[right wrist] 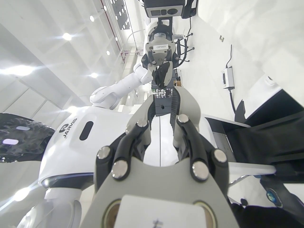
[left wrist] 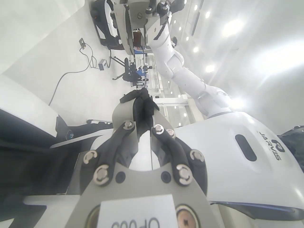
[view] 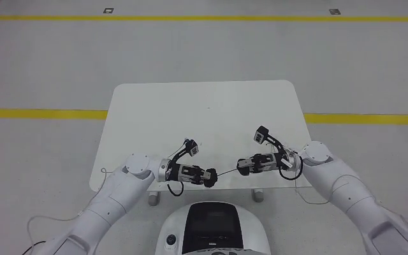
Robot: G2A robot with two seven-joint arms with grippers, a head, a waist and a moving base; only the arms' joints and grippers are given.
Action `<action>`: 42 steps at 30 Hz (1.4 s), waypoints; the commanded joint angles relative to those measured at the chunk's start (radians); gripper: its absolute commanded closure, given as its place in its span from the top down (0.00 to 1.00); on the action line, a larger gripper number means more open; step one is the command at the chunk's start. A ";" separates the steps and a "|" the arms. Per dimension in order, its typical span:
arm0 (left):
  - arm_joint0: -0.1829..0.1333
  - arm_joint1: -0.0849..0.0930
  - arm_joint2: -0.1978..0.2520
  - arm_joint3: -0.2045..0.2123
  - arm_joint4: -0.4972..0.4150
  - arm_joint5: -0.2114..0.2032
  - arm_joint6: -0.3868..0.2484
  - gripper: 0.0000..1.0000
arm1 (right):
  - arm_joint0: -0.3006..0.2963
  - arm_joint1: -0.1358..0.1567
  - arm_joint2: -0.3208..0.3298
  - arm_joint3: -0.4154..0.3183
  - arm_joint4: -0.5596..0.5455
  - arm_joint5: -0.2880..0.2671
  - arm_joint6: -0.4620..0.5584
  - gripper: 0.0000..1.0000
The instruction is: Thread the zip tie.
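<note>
The zip tie [view: 226, 171] is a thin black strap held in the air between my two grippers, just past the white table's [view: 204, 108] front edge. My left gripper [view: 209, 176] points right and is shut on the strap; its black-wrapped fingertips [left wrist: 142, 103] are pressed together, and the zip tie [left wrist: 150, 150] runs out toward my right gripper. My right gripper [view: 242, 167] faces it from close by. In the right wrist view the jaws of the right gripper [right wrist: 163, 103] stand a little apart, with the zip tie [right wrist: 160, 143] running down the gap. The left gripper [right wrist: 161, 78] shows just beyond.
The tabletop beyond the grippers is bare white. Yellow floor lines [view: 51, 113] run behind and beside the table. A cable [left wrist: 71, 72] and a small box lie on the floor.
</note>
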 commanded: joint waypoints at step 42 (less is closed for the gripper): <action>0.000 0.000 0.000 0.000 0.000 0.000 0.000 0.00 | -0.037 0.031 0.030 -0.063 -0.019 0.000 0.000 0.07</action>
